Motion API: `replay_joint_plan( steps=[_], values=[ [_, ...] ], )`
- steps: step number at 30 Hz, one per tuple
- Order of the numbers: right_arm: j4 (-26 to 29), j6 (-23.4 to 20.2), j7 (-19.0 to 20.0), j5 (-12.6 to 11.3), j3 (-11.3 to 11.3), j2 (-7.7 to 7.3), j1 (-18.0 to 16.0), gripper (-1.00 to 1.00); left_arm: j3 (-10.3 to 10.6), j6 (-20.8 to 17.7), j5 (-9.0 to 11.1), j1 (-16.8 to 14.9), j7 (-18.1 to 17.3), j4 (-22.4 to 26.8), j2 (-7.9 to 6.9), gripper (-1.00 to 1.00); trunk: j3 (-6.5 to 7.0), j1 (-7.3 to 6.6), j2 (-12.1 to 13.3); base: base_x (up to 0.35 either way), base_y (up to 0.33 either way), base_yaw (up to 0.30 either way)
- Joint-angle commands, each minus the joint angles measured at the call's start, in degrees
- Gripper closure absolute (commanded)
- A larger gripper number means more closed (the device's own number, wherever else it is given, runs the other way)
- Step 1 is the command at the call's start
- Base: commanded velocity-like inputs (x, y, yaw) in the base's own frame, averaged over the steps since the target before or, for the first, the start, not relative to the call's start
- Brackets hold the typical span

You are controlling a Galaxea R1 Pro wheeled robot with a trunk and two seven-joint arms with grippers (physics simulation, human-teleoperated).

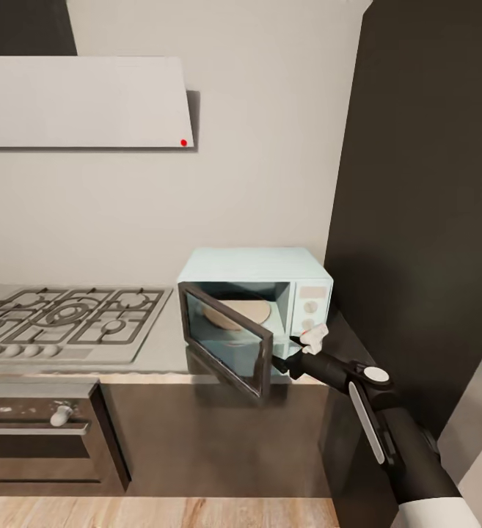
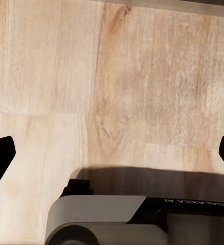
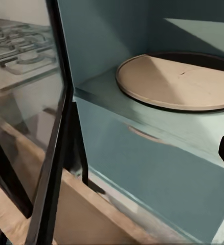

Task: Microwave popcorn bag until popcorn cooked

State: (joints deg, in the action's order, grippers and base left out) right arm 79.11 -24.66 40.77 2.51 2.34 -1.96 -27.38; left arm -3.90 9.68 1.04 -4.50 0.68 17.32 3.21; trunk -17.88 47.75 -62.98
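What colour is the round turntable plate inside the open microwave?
Pale tan, with a dark rim. The turntable plate inside the microwave shows best in the right wrist view.

Your surface: countertop (image 1: pixel 163 350) | on it: microwave (image 1: pixel 259 304), door open, at right end | gas hob (image 1: pixel 64 319) at left

Microwave (image 1: pixel 270 293) cavity open, door (image 1: pixel 226 339) ajar

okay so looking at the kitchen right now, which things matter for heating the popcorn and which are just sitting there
For the job:
- microwave, door open
- its turntable, bare
- countertop
- right tool, at the door's edge

Just there:
- gas hob
- oven
- hood
- dark tall cabinet
- wooden floor
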Motion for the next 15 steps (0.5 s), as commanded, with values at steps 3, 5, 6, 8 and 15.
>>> replay_joint_plan(
  steps=[3,5,6,8,15],
  values=[
    [0.1,-0.3,0.2,0.1,0.1,0.06,0.0,-1.00,-0.3,0.2,0.1,0.0,-0.1,0.0,0.05,-1.00,-0.07,0.00,0.0,-0.107,0.070,0.000],
    [0.2,-0.4,0.1,0.2,0.1,0.12,0.0,-1.00,-0.3,0.2,0.1,0.0,-0.1,0.0,0.10,-1.00,-0.07,0.00,0.0,-0.222,0.135,0.000],
    [0.2,-0.7,-0.1,0.2,0.0,0.15,0.0,-1.00,-0.3,0.2,0.1,0.0,-0.1,-0.1,0.12,-1.00,-0.07,0.00,0.0,-0.115,0.061,0.000],
    [0.3,-1.2,-0.2,0.1,-0.2,0.18,0.0,-1.00,-0.4,0.2,0.1,-0.1,-0.1,0.0,0.08,-1.00,-0.07,0.00,0.0,-0.048,0.026,0.000],
    [0.4,-1.9,-0.5,0.2,0.0,0.47,0.3,-1.00,-0.4,0.2,0.1,0.0,-0.1,0.0,0.05,-1.00,-0.07,0.00,0.0,-0.114,0.087,0.000]
  ],
)
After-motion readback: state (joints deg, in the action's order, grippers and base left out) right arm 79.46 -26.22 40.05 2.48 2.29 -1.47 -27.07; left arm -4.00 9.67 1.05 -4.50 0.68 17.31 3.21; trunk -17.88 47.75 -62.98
